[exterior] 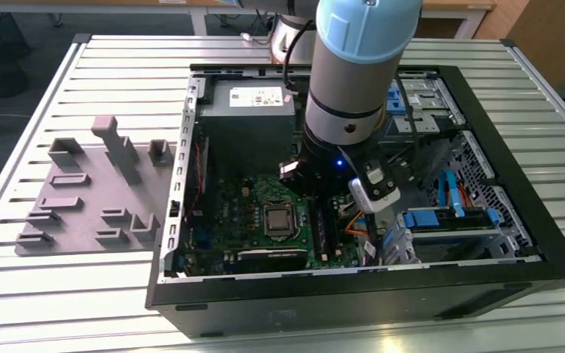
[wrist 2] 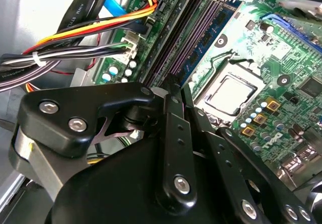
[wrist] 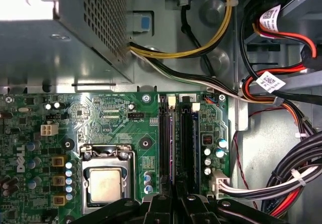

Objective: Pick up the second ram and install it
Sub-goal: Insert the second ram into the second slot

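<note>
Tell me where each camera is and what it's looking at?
Exterior view: off the arm, above the table, looking down into the open computer case; the arm shows.
First wrist view: on the arm, facing the motherboard and power supply; black gripper linkage at one edge.
Second wrist view: on the arm, close behind the gripper linkage, looking along the memory slots.
All three share the processor.

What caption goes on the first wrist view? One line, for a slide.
Gripper low over the four memory slots on the motherboard, with the processor alongside and the power supply nearby.
</note>
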Robot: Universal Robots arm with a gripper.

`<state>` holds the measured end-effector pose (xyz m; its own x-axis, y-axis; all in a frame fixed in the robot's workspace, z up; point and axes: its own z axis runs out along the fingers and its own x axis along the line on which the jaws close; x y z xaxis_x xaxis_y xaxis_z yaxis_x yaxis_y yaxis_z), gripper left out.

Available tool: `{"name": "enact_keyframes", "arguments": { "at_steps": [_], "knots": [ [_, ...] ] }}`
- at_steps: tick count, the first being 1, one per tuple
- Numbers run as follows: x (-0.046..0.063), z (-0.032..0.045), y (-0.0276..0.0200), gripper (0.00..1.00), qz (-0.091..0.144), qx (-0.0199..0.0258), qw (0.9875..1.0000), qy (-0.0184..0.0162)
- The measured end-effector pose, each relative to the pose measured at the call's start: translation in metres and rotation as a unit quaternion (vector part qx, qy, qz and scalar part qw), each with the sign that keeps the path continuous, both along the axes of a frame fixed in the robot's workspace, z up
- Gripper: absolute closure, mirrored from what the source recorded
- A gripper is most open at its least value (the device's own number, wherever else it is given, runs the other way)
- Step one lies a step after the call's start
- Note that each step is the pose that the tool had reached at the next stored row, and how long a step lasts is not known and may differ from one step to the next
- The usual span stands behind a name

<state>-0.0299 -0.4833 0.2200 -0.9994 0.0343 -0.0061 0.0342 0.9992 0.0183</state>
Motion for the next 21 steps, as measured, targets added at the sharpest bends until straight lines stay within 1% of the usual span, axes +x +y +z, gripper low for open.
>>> {"name": "enact_keyframes", "arguments": {
  "at_steps": [16,21],
  "knots": [
    [0.0012,-0.0031,0.0,0.86,-0.001,0.0001,1.0,0.0],
    [0.0014,-0.0052,0.0,0.86,-0.001,0.0001,1.0,0.0]
  ]
}}
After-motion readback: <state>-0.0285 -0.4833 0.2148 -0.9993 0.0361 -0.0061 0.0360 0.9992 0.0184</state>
